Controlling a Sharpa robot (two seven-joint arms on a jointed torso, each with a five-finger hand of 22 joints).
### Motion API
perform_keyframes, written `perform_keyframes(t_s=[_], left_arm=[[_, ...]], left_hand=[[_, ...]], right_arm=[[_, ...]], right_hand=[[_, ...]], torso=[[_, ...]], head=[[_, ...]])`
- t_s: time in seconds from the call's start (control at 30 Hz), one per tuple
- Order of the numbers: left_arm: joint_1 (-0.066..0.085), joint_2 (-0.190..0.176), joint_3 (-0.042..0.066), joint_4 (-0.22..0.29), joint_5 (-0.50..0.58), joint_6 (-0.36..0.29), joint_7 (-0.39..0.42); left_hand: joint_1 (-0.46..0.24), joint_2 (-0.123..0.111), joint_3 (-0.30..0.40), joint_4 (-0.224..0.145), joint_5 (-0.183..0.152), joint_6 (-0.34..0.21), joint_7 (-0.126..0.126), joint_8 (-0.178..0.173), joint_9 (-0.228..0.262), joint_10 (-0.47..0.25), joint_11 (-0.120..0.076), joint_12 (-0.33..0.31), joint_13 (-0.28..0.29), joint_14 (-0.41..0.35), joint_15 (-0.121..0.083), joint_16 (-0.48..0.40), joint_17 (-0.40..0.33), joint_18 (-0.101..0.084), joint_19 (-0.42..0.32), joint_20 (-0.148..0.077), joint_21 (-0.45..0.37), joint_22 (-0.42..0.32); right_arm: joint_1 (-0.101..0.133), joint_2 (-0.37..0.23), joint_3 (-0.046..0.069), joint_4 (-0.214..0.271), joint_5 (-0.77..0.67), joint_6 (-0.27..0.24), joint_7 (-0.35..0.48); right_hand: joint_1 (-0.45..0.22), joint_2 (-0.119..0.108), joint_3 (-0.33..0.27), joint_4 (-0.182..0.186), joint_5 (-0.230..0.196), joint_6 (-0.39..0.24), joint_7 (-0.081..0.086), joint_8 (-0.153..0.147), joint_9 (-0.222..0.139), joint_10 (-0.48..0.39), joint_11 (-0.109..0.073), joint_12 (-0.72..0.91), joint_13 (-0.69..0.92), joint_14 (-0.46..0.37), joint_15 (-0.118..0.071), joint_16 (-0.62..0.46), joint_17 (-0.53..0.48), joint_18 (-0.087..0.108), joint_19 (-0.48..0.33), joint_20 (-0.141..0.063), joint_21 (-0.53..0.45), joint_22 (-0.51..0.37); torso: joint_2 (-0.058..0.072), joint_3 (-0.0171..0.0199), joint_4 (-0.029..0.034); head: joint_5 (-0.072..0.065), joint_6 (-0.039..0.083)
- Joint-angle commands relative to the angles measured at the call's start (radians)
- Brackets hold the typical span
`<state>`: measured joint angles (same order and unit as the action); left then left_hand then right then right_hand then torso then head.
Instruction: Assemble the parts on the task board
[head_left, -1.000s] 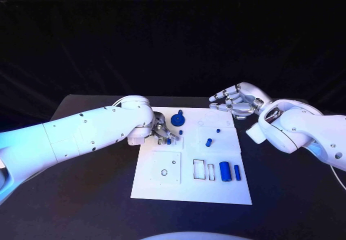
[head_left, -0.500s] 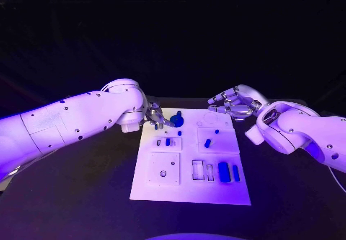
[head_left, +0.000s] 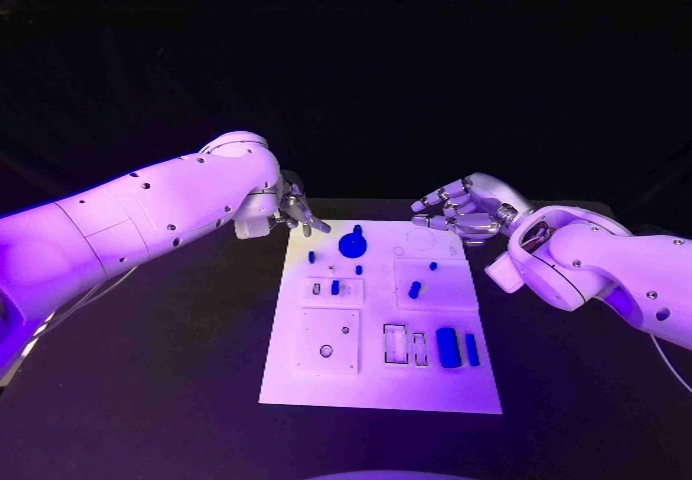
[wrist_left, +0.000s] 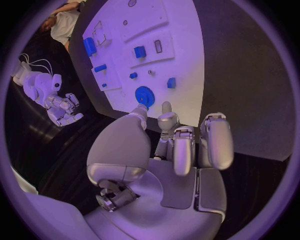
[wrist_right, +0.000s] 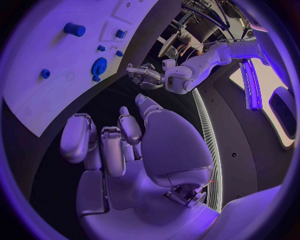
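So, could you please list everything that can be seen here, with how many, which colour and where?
Table: one, black, under everything.
Task board: one, white, in the middle of the table.
Gear: one, blue, at the far end of the board, near the left hand.
Large cylinder: one, blue, lying at the near right part of the board.
Thin bar: one, blue, lying right beside the large cylinder.
Small pieces: several, blue, spread over the middle and far part of the board.
Left hand: one, silver, at the board's far left corner, holding nothing.
Right hand: one, silver, beyond the board's far right corner, fingers curled, holding nothing.
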<state>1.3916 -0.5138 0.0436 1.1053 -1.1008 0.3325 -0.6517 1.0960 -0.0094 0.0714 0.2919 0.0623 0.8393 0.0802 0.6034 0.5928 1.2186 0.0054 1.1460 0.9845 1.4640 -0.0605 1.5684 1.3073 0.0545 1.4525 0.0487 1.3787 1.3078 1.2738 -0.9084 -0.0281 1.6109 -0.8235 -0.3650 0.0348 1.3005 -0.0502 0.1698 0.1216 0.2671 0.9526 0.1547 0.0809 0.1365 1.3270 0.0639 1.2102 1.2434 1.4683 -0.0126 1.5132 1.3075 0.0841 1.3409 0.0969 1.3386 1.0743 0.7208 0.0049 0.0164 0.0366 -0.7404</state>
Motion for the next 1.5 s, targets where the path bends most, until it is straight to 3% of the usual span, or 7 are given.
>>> perform_keyframes(t_s=[0.03,0.13,0.33,0.5,0.97,1.5], left_arm=[[0.001,0.017,-0.004,-0.037,-0.003,0.039,0.044],[-0.001,0.032,-0.010,-0.068,-0.006,0.049,0.053],[-0.007,0.054,-0.031,-0.117,-0.008,0.073,0.060],[-0.015,0.066,-0.038,-0.136,-0.008,0.076,0.068],[-0.037,0.081,-0.043,-0.151,-0.008,0.108,0.079],[-0.040,0.080,-0.044,-0.159,-0.008,0.115,0.073]], left_hand=[[0.000,0.005,-0.011,0.000,0.004,0.012,-0.001,-0.005,-0.004,0.003,0.003,0.007,0.005,0.107,0.006,0.002,0.263,0.004,0.002,0.006,-0.003,0.046],[-0.010,0.010,-0.035,0.001,0.002,0.028,-0.005,-0.002,-0.010,0.008,-0.001,0.014,0.012,0.107,0.004,0.002,0.263,0.003,0.004,0.005,-0.001,0.050],[-0.016,0.014,-0.047,0.001,0.002,0.032,-0.006,0.000,-0.012,0.009,-0.002,0.016,0.014,0.107,0.003,0.002,0.263,0.003,0.005,0.004,0.000,0.052],[-0.017,0.015,-0.049,0.001,0.002,0.033,-0.007,0.000,-0.013,0.009,-0.002,0.017,0.014,0.107,0.002,0.002,0.263,0.003,0.005,0.004,-0.001,0.051],[-0.008,0.024,-0.055,-0.001,0.003,0.039,-0.009,0.003,-0.014,0.015,-0.004,0.024,0.023,0.107,0.001,0.002,0.263,0.001,0.009,0.002,0.005,0.058],[0.031,0.043,-0.065,-0.006,0.006,0.043,-0.012,0.006,-0.018,0.015,-0.007,0.025,0.023,0.107,-0.002,0.002,0.263,0.001,0.010,-0.001,0.006,0.061]], right_arm=[[-0.001,0.003,0.000,-0.001,0.000,0.000,0.014],[-0.001,0.004,0.000,0.000,0.002,0.000,0.016],[-0.001,0.006,0.000,0.001,0.004,0.002,0.018],[-0.001,0.008,0.000,0.003,0.003,0.004,0.020],[-0.001,0.010,0.000,-0.001,0.005,0.004,0.022],[-0.001,0.010,0.000,-0.002,0.010,0.003,0.022]], right_hand=[[0.006,0.000,-0.005,0.000,0.005,-0.005,0.002,-0.002,0.000,-0.006,0.004,-0.003,0.000,0.081,0.004,-0.003,0.175,0.013,-0.007,-0.002,-0.005,-0.001],[0.007,0.003,-0.004,0.000,0.007,-0.005,0.002,-0.002,0.001,-0.003,0.004,0.001,0.003,0.081,0.004,-0.002,0.176,0.013,-0.006,-0.002,-0.005,0.001],[0.007,0.004,-0.004,0.000,0.007,-0.005,0.002,-0.002,0.001,-0.003,0.004,0.001,0.003,0.081,0.004,-0.002,0.176,0.013,-0.006,-0.002,-0.004,0.001],[0.007,0.005,-0.003,0.000,0.008,-0.004,0.002,-0.002,0.001,-0.003,0.004,0.001,0.003,0.081,0.004,-0.002,0.176,0.013,-0.006,-0.002,-0.005,0.001],[0.008,0.007,-0.003,0.000,0.008,-0.004,0.003,-0.002,0.001,-0.006,0.004,-0.003,0.000,0.081,0.004,-0.004,0.173,0.014,-0.009,-0.001,-0.007,-0.005],[0.008,0.008,-0.003,0.000,0.009,-0.004,0.003,-0.001,0.001,-0.007,0.004,-0.004,-0.001,0.081,0.004,-0.005,0.173,0.015,-0.010,-0.001,-0.009,-0.007]], torso=[[0.001,-0.0004,-0.0020],[0.001,0.0000,-0.0015],[0.000,0.0002,-0.0005],[0.001,-0.0003,-0.0017],[0.000,0.0007,-0.0008],[0.000,0.0002,-0.0008]], head=[[0.005,0.001],[0.003,-0.005],[0.005,-0.004],[0.006,-0.002],[0.007,-0.005],[0.010,-0.011]])
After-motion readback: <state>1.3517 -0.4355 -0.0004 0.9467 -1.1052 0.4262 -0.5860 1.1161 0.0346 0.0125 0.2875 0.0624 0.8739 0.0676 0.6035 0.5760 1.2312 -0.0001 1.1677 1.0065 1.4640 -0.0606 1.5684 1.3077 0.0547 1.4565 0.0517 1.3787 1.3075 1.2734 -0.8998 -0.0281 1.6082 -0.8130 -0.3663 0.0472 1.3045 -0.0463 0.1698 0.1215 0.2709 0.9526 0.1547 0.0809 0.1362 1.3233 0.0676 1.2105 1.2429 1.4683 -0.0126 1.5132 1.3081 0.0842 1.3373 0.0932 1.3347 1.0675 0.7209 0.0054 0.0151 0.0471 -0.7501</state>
